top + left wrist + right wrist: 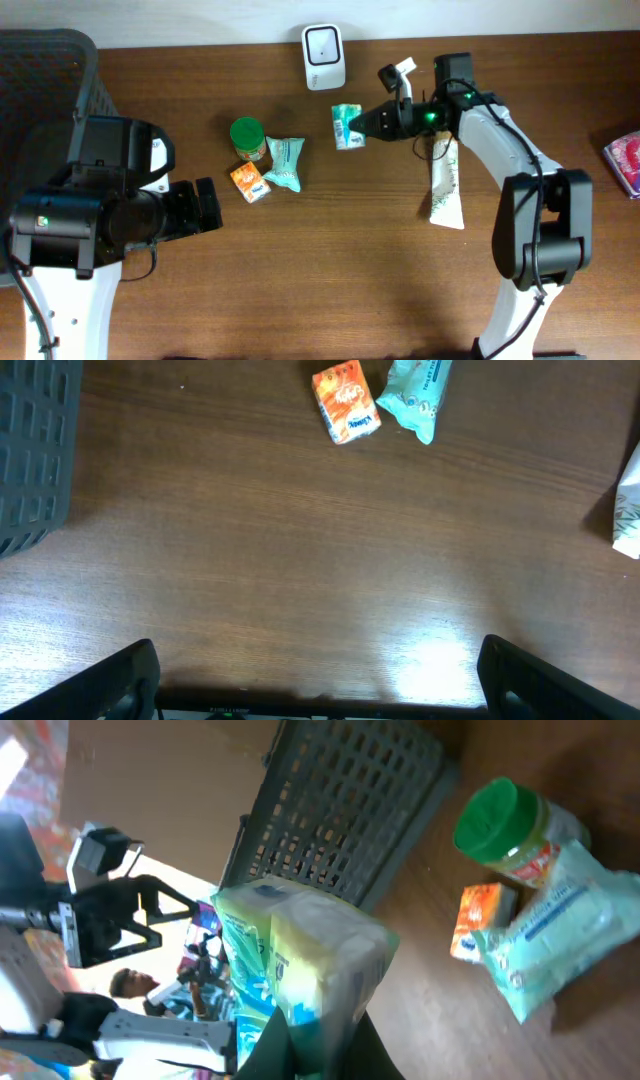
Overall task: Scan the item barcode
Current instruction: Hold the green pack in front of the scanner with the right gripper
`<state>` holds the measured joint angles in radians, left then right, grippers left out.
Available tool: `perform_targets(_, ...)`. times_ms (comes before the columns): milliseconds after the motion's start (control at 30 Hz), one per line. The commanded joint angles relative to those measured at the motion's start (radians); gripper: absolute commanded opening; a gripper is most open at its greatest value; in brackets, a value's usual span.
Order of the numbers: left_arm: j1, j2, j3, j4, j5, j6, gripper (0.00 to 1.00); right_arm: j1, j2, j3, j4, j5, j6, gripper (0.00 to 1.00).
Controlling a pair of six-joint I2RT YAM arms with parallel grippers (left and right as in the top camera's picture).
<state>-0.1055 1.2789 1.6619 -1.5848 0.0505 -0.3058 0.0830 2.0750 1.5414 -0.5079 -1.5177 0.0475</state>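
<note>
The item, a green and white packet (346,128), is pinched at one end by my right gripper (364,124), which is shut on it just below the white barcode scanner (324,57) at the table's back edge. In the right wrist view the packet (300,955) fills the middle, standing up out of the closed gripper (320,1045). My left gripper (207,205) is open at the left of the table, and its dark fingers (120,680) stand wide apart over bare wood with nothing between them.
A green-lidded jar (247,138), a teal wipes pack (285,162) and a small orange box (250,183) cluster at mid-table. A white tube (447,182) lies under the right arm. A dark basket (45,75) is at the back left, a pink item (625,160) at the right edge.
</note>
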Motion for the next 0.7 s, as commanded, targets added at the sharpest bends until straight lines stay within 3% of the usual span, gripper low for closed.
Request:
perform_targets(0,0.002,-0.01,0.003,0.001,-0.007,0.008,0.99,0.008,-0.018,0.018,0.031,-0.035,-0.048,0.04)
perform_targets(167,0.002,-0.01,0.003,0.001,-0.006,0.008,0.99,0.008,-0.018,0.018,0.147,-0.034,-0.006,0.04)
perform_targets(667,0.002,-0.01,0.003,0.001,-0.007,0.008,0.99,0.008,-0.006,0.014,0.138,-0.031,-0.006,0.04)
